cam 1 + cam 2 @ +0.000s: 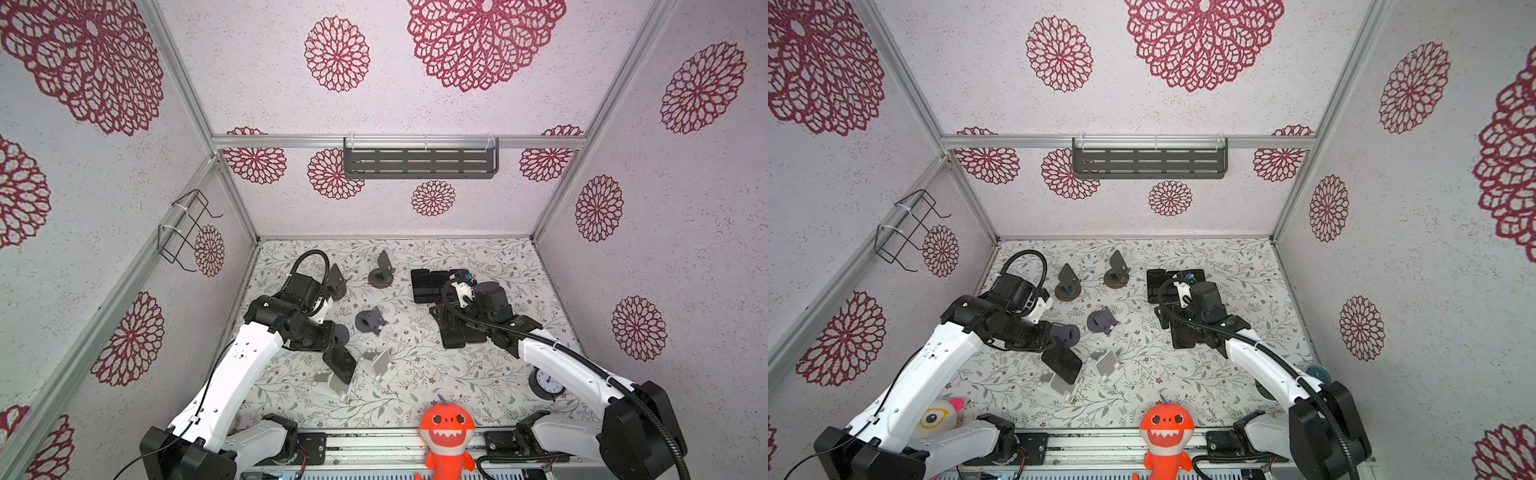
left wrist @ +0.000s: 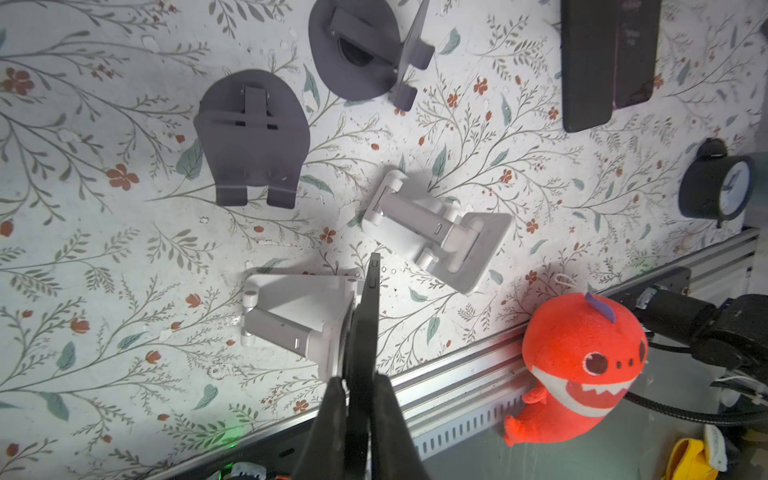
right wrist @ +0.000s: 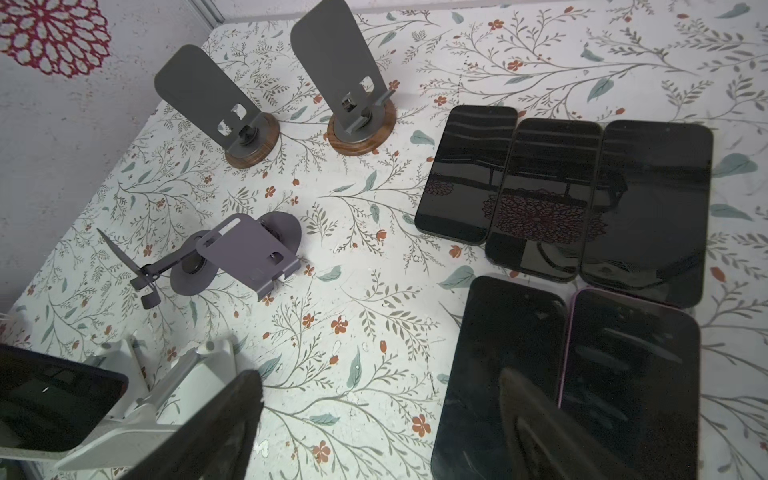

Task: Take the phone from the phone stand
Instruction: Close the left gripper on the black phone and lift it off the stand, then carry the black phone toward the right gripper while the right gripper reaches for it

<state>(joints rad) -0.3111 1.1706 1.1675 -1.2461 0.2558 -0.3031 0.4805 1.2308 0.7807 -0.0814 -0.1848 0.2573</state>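
Phone [image 2: 368,316], dark, is lifted off the white phone stand [image 2: 299,316]; we see the left claw [image 2: 360,384] clamped on its edge. Right of the stand, the right claw [image 3: 380,382] hangs spread apart.

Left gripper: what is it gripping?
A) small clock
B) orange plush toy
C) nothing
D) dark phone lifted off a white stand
D: the left wrist view shows the left gripper shut on the edge of the dark phone, at the white stand.
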